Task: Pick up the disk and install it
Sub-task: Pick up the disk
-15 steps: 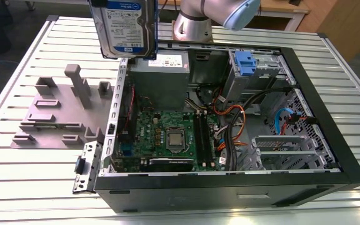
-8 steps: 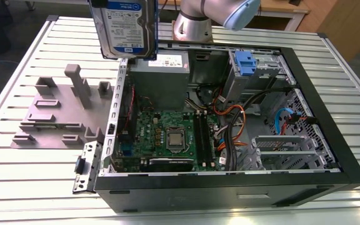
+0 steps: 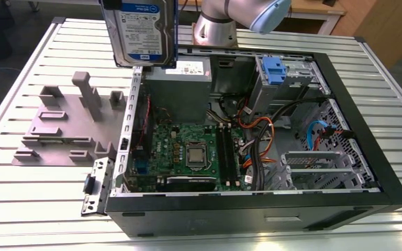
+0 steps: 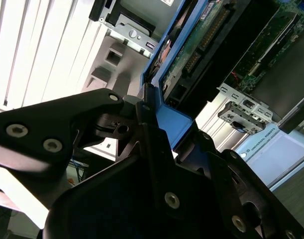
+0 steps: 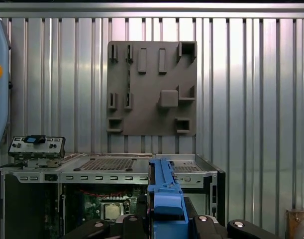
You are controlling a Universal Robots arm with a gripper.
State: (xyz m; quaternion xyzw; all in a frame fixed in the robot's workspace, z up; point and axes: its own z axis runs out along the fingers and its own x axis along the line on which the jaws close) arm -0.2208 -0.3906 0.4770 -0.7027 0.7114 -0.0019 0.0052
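The pincer (image 5: pixel 164 220) clamps the disk (image 3: pixel 142 31) upright above the open computer case (image 3: pixel 360 120).

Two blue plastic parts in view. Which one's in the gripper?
The blue rail on the disk, clamped in the gripper above the case. The other, the blue latch, sits inside the case with no drive.

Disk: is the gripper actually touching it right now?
Touching. In the second wrist view the fingers of the gripper press against both sides of the disk at its blue rail, with no gap.
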